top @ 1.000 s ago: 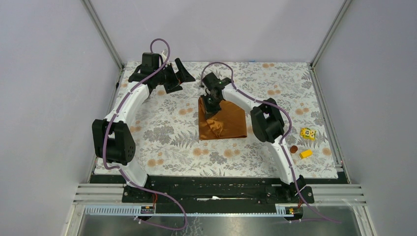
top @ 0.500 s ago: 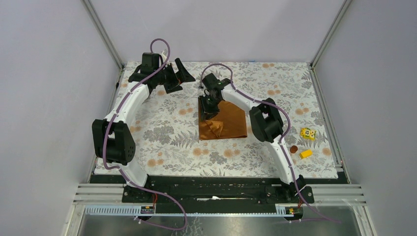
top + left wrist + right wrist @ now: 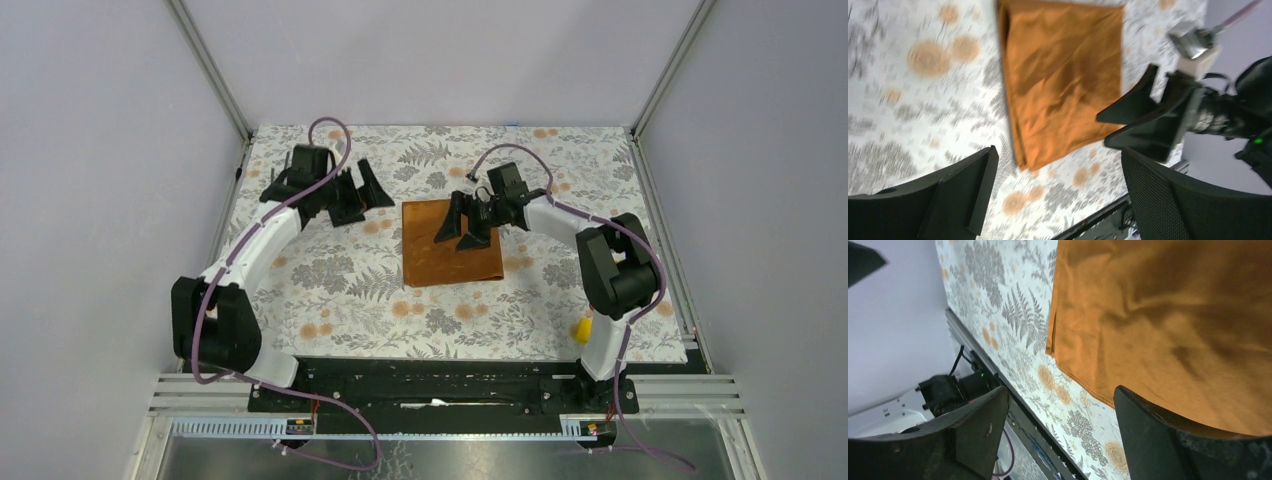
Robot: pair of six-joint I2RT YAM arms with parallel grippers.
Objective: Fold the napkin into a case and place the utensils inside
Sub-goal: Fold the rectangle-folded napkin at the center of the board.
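**Change of state.** One second ago the right gripper [image 3: 458, 233] was closed on the middle of the left part of the plain rust-orange cloth napkin [image 3: 440, 262], and the cloth was bunched at its near-left part. The gripper has since released, lifted and shifted right. It now hovers over the middle of the napkin with its jaws spread wide and nothing between them. The bunching is gone and the napkin lies flat.

**Meaning for the task.** One fold appears complete. The narrow case with its diagonal pocket is not yet formed. The utensils are partly visible behind the left gripper.

**Left gripper.** The left gripper [image 3: 362, 200] has moved slightly nearer. It hangs fully open and empty over the floral grey-and-orange tablecloth [image 3: 340, 280], just left of the napkin.

**Position.** The napkin sits at the table centre, slightly far of the middle.

**Materials and shapes.**
- Napkin: soft woven cloth, a near-rectangular outline, with shallow creases. Its left edge shows stacked layers.
- Tablecloth: a flat, matte leaf print.
- Fingers: black, rigid, wedge-shaped, with textured inner faces.
- Small yellow block [image 3: 581, 328]: lies near right, beside the right arm.
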